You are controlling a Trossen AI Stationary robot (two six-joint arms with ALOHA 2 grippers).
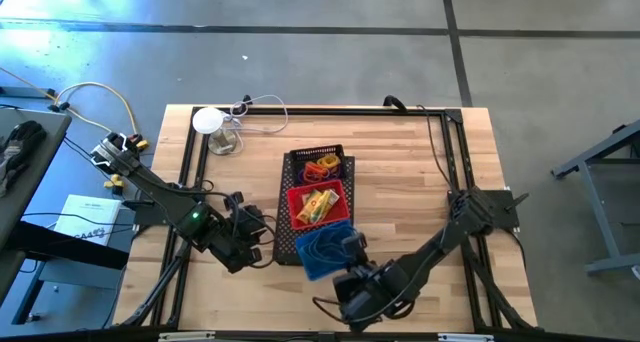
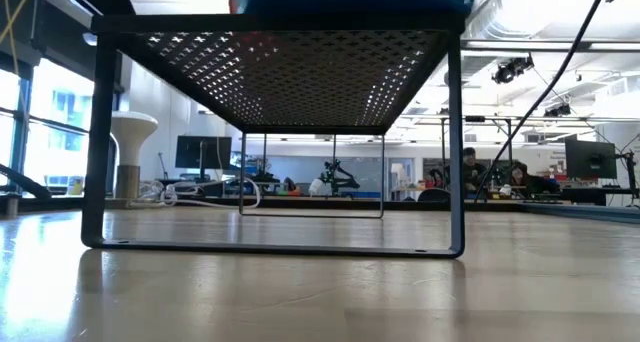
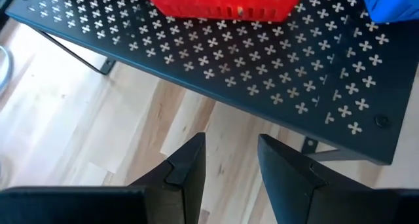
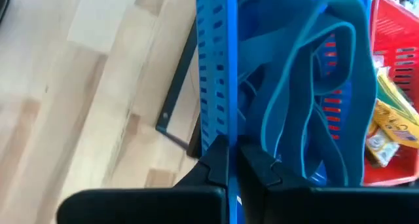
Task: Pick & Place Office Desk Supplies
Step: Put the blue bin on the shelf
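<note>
A: What containers do you have there?

B: Three small baskets in a row on a black perforated shelf (image 1: 290, 172) in the middle of the table (image 1: 400, 172). Farthest from me is a black basket (image 1: 318, 165) with orange and red loops (image 1: 320, 169) in it. The middle one is a red basket (image 1: 318, 204) holding yellow blocky pieces (image 1: 320, 206). Nearest is a blue basket (image 1: 322, 249) with thin bluish bands (image 4: 327, 106) lying looped inside.

A: Where is your right gripper?

B: My right gripper (image 4: 233, 160) is at the near wall of the blue basket. The fingers are pressed together on that slotted blue wall, which runs up between them in my right wrist view. The bands sit just behind the wall, and past them I see the red basket with the yellow pieces.

A: And the left?

B: My left gripper (image 3: 230, 160) is beside the shelf, on its left, well above the table. Its fingers (image 3: 190, 162) stand partly apart with nothing between them. Ahead of it I see the shelf's edge, with the red basket on top and a corner of the blue one.

A: Anything else on the table?

B: A white disc (image 1: 207, 120) with cords near the far left corner, well apart from the baskets.
</note>
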